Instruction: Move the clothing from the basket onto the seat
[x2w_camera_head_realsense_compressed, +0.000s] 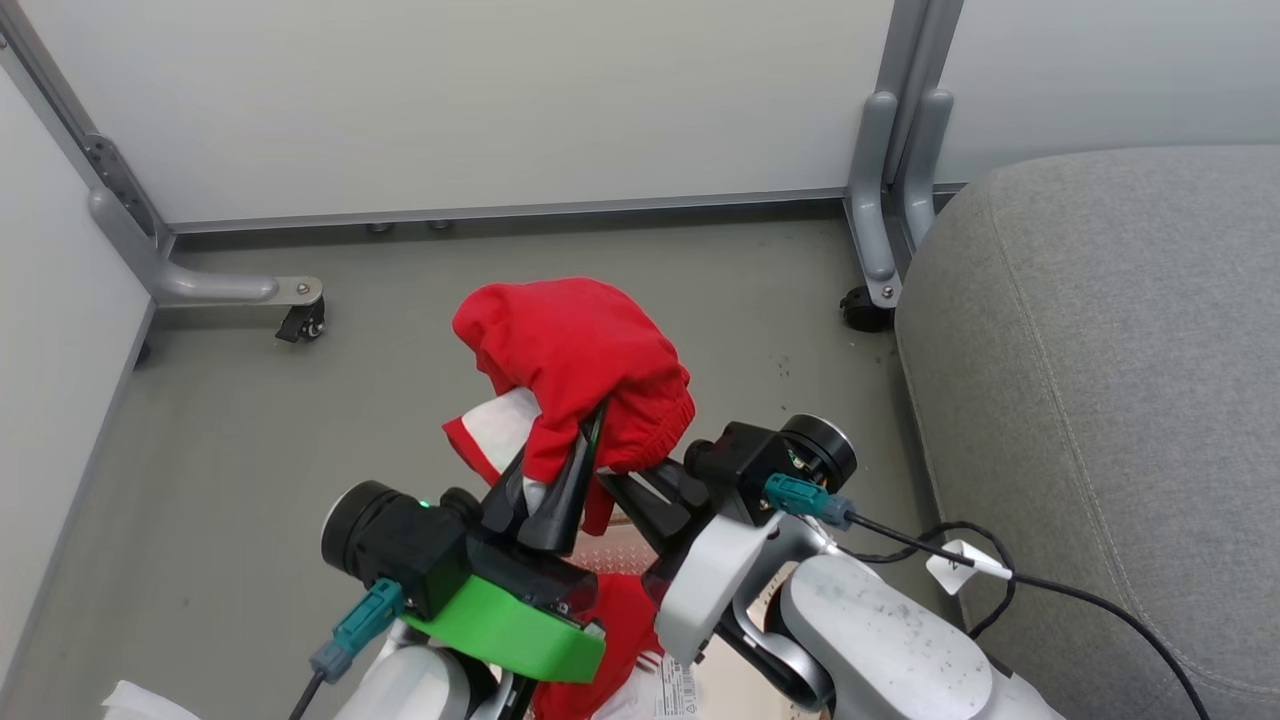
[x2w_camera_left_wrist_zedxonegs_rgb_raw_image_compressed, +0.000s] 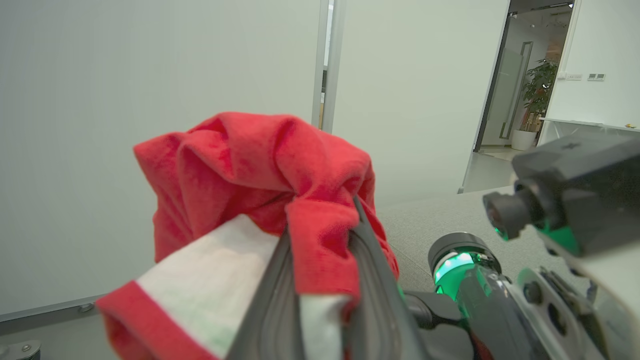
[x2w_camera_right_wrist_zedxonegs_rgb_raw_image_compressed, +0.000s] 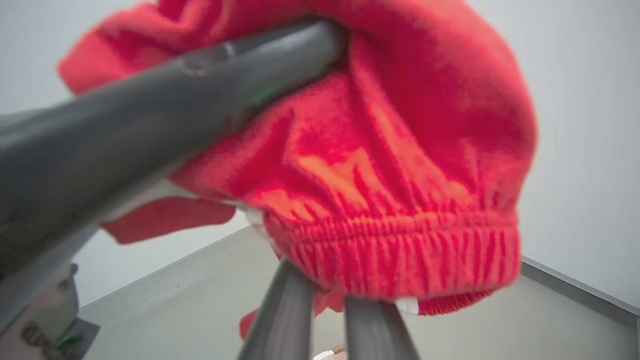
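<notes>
Red elastic-waist shorts (x2w_camera_head_realsense_compressed: 575, 345) with a white panel hang bunched above the floor, held up by both grippers. My left gripper (x2w_camera_head_realsense_compressed: 560, 450), with the green ring, is shut on a fold of the shorts (x2w_camera_left_wrist_zedxonegs_rgb_raw_image_compressed: 260, 170), cloth pinched between its fingers (x2w_camera_left_wrist_zedxonegs_rgb_raw_image_compressed: 370, 280). My right gripper (x2w_camera_head_realsense_compressed: 640, 482) is shut on the gathered waistband (x2w_camera_right_wrist_zedxonegs_rgb_raw_image_compressed: 400, 250) from the right. A second red garment (x2w_camera_head_realsense_compressed: 625, 615) lies below the arms in the basket (x2w_camera_head_realsense_compressed: 612, 556), of which a pale perforated bit and the paper label (x2w_camera_head_realsense_compressed: 680, 685) show. The grey seat (x2w_camera_head_realsense_compressed: 1110, 400) stands to the right.
White partition panels on grey metal legs with castors (x2w_camera_head_realsense_compressed: 300, 322) close off the back and left. The grey floor (x2w_camera_head_realsense_compressed: 300, 450) lies beneath the shorts. A black cable with a white tag (x2w_camera_head_realsense_compressed: 960, 565) trails from my right wrist along the seat's edge.
</notes>
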